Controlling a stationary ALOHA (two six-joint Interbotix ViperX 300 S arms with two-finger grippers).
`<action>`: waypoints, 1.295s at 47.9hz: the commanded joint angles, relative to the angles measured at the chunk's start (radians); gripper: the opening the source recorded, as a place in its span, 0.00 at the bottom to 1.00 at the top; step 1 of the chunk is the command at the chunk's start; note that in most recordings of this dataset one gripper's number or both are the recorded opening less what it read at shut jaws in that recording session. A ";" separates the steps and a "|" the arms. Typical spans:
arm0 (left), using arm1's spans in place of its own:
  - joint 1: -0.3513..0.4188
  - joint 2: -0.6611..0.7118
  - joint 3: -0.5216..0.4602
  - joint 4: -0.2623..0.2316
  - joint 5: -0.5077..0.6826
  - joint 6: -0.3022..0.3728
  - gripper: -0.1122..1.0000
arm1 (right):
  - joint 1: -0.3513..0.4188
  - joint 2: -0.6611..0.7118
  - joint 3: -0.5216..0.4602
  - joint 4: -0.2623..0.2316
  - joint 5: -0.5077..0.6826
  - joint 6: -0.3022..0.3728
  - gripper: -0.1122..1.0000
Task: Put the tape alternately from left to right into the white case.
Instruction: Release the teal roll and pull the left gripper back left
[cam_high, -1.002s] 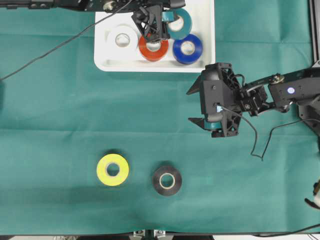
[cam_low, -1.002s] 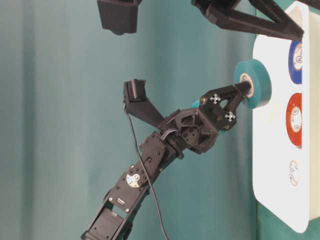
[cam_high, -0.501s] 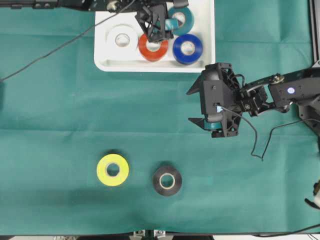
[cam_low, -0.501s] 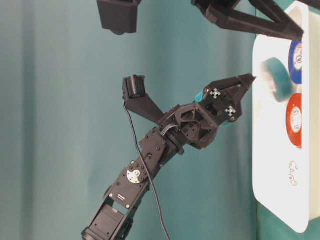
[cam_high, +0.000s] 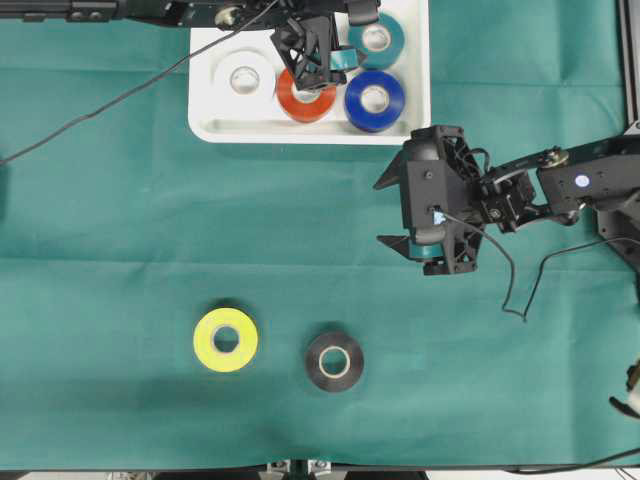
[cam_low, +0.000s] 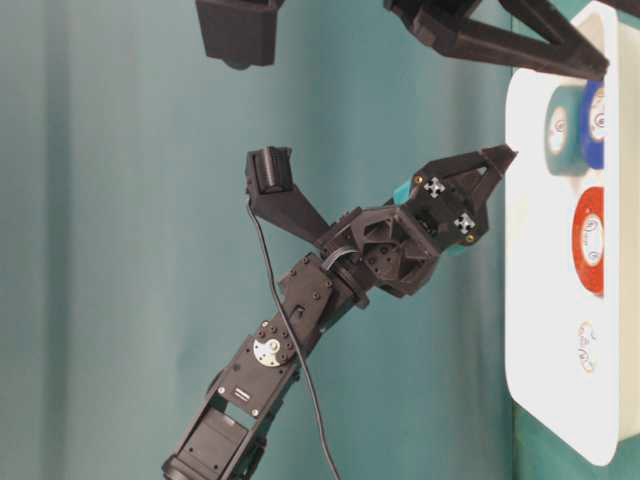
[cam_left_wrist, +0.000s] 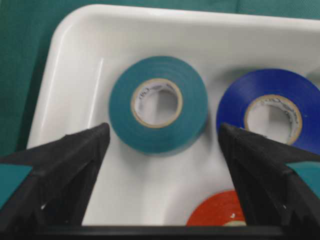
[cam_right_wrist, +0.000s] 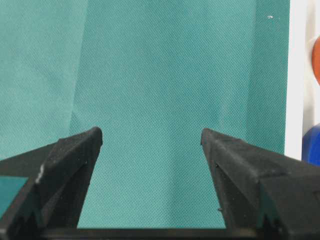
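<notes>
The white case (cam_high: 300, 133) sits at the table's far edge and holds a white roll (cam_high: 244, 76), a red-orange roll (cam_high: 306, 98), a blue roll (cam_high: 375, 98) and a teal roll (cam_high: 376, 38). The teal roll (cam_left_wrist: 157, 102) lies flat in a corner of the case next to the blue roll (cam_left_wrist: 270, 107). My left gripper (cam_high: 330, 50) hovers open above the case, clear of the teal roll (cam_low: 562, 128). A yellow roll (cam_high: 225, 340) and a black roll (cam_high: 334, 361) lie on the cloth near the front. My right gripper (cam_high: 380, 212) hangs open and empty over the cloth.
Green cloth (cam_high: 120, 200) covers the table. A black cable (cam_high: 100, 105) runs from the left arm across the cloth to the left edge. Another cable (cam_high: 515, 285) loops below the right arm. The case's rim (cam_right_wrist: 296, 75) shows at the right of the right wrist view.
The left gripper opened and let go of the teal roll, which dropped flat into the case beside the blue roll. The right arm stayed still.
</notes>
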 joint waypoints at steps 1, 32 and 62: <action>0.003 -0.044 -0.011 -0.002 -0.006 -0.002 0.69 | 0.002 -0.011 -0.008 -0.002 -0.006 0.000 0.88; -0.123 -0.245 0.221 -0.005 0.000 -0.009 0.69 | 0.002 -0.011 -0.009 -0.002 -0.008 0.000 0.88; -0.298 -0.341 0.373 -0.006 0.029 -0.064 0.69 | 0.002 -0.012 -0.003 -0.002 -0.008 0.000 0.88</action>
